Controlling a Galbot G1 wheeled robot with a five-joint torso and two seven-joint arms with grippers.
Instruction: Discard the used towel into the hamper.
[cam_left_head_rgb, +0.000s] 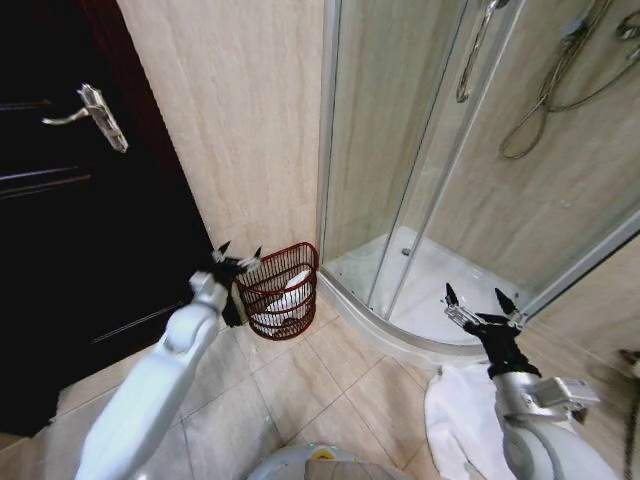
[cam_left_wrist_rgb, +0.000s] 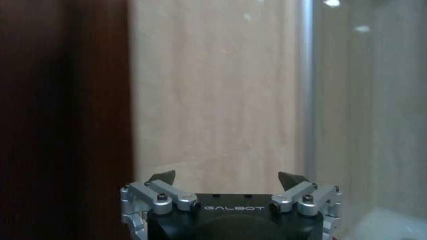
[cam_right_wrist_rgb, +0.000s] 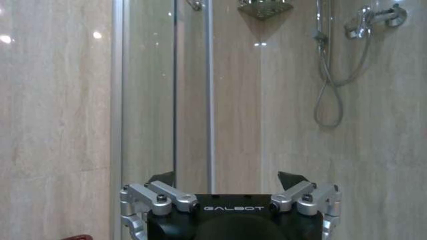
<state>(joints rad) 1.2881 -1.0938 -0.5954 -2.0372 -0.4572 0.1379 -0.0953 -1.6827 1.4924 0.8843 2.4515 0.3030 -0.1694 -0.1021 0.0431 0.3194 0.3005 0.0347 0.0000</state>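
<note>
The hamper (cam_left_head_rgb: 281, 291) stands upright on the tiled floor (cam_left_head_rgb: 300, 385), in the corner where the beige wall (cam_left_head_rgb: 240, 130) meets the glass shower enclosure (cam_left_head_rgb: 440, 150). Its open mouth faces up and its axis runs vertical, though it looks tilted from the head camera. It is a dark red openwork basket, and a white towel (cam_left_head_rgb: 292, 292) lies inside it, showing through the wires; how the towel is folded cannot be made out.

The left gripper (cam_left_head_rgb: 237, 256) hovers just beside the hamper's rim on the door side, at the end of a left arm stretched forward and down from the robot's shoulder. Its fingers are spread apart and hold nothing; in the left wrist view the left gripper's tips (cam_left_wrist_rgb: 227, 179) point at the beige wall, with the dark door (cam_left_wrist_rgb: 60, 115) to one side.

The right gripper (cam_left_head_rgb: 478, 303) is raised well apart from the hamper, over the curved edge of the shower tray (cam_left_head_rgb: 420, 290). Its fingers are also spread and empty, and in the right wrist view it (cam_right_wrist_rgb: 227, 178) faces the shower glass and the hose (cam_right_wrist_rgb: 327, 95) behind it.

More white cloth (cam_left_head_rgb: 455, 405) lies on the floor beneath the right arm.
</note>
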